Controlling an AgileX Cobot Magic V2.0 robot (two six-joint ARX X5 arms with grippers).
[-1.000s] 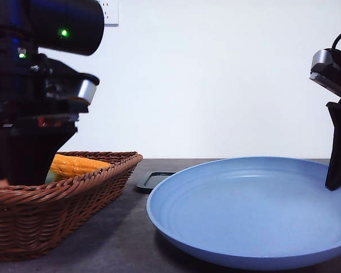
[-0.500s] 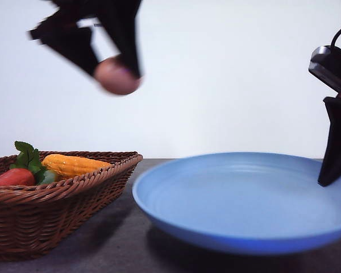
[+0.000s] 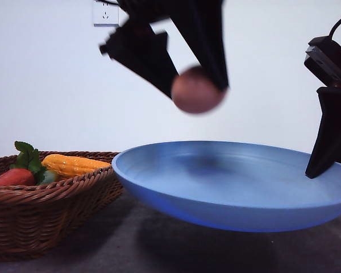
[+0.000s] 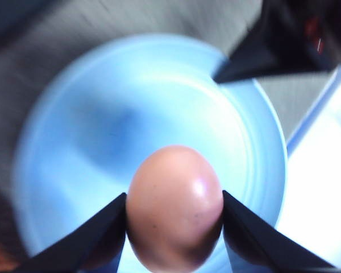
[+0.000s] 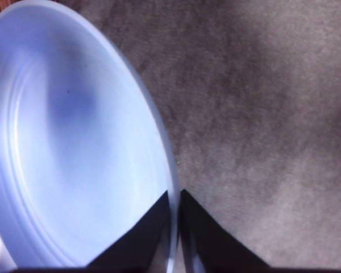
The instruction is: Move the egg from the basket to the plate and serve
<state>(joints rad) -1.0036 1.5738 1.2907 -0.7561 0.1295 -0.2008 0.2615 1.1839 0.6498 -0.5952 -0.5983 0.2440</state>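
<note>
My left gripper [image 3: 196,85] hangs high over the light-blue plate [image 3: 233,187], shut on the pinkish-brown egg [image 3: 196,90]. In the left wrist view the egg [image 4: 175,206] sits squeezed between both black fingers [image 4: 96,236], with the plate [image 4: 102,131] directly beneath. My right gripper [image 3: 329,142] is shut on the plate's right rim and holds the plate lifted and tilted off the table. The right wrist view shows its fingers [image 5: 142,239] pinching the rim of the plate [image 5: 74,148]. The wicker basket [image 3: 40,219] stands at the left.
Inside the basket lie a yellow corn cob [image 3: 74,165], a red vegetable [image 3: 12,177] and green leaves [image 3: 27,156]. The dark grey tabletop [image 5: 261,114] stretches under and beside the plate. A wall socket [image 3: 105,12] sits on the white back wall.
My left gripper carried the egg out of the basket and rightward until it hangs above the plate. The right gripper raised the plate and shifted it left, toward the basket.
</note>
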